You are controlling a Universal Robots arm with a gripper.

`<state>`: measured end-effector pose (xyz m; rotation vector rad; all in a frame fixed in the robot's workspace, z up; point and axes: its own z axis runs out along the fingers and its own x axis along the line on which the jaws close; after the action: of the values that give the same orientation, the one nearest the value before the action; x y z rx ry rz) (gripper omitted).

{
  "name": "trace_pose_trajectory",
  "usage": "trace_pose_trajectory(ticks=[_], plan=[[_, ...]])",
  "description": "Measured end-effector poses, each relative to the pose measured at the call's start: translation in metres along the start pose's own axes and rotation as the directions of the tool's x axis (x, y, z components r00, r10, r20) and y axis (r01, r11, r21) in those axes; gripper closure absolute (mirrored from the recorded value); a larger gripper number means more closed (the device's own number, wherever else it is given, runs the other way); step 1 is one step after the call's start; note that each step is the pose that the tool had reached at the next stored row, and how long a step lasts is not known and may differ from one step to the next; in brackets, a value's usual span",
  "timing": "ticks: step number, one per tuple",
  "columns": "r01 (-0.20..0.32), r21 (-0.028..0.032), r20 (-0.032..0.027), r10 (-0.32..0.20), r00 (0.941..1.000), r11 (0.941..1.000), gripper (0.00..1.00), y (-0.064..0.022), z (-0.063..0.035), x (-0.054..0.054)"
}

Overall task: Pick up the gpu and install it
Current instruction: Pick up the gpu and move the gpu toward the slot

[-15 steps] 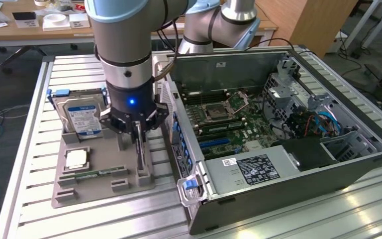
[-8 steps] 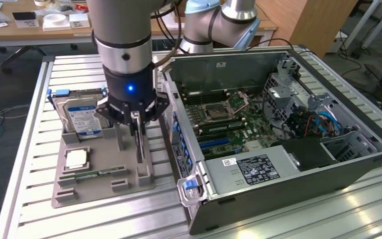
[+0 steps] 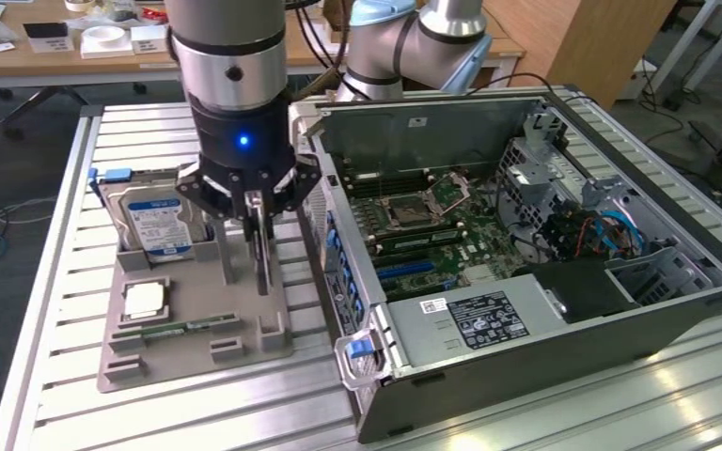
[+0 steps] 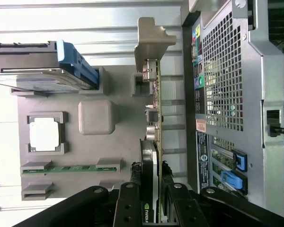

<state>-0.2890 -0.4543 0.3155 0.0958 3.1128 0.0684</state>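
- Exterior view: end effector (image 3: 253, 214) closed narrow on the top edge of the gpu (image 3: 263, 268). The gpu stands on edge at the grey holder (image 3: 192, 355) on the desk (image 3: 67, 310), to the exterior view's left of the open computer case (image 3: 662, 301).
- In the same holder: hard drive (image 3: 154, 224) upright just beside the gpu, chip (image 3: 144, 301) lying flat, memory stick (image 3: 192, 326) standing on its long edge.
- Wrist view: fingers (image 4: 131, 198) clamp both faces of the gpu. Its silver bracket (image 4: 150, 38) is at the far end, with the computer case close alongside.

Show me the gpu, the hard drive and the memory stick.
gpu (image 4: 155, 99): wrist view, board's edge.
hard drive (image 3: 161, 225): exterior view, blue label.
memory stick (image 4: 73, 168): wrist view, green board.
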Motion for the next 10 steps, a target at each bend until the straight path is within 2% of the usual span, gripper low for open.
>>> trace_pose_trajectory(ticks=[10], plan=[[0.000,0.0000,0.0001,0.000,1.0000,1.0000,0.73,0.0009,-0.0198,0.000]])
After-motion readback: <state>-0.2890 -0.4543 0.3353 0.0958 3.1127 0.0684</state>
